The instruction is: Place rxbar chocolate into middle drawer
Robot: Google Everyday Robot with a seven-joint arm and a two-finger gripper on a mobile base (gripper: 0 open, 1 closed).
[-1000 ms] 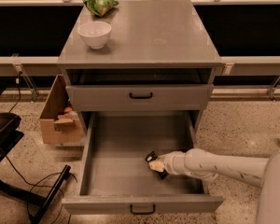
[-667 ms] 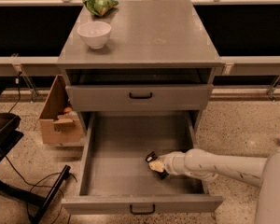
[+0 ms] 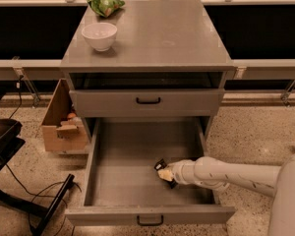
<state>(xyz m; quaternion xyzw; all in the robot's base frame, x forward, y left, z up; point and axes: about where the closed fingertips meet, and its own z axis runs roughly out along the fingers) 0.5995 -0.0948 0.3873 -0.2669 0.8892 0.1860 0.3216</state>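
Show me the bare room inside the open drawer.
In the wide grey open drawer, the floor is bare from its left wall across to mid-width, back to front. It is crowded only right of centre, where the robot's claw sits low inside.

No legible text, label, brand or number anywhere. Wrapper of rxbar chocolate (image 3: pixel 160 164): lettering unreadable. Gripper (image 3: pixel 165 174) is inside open middle drawer (image 3: pixel 113 214), right of centre.
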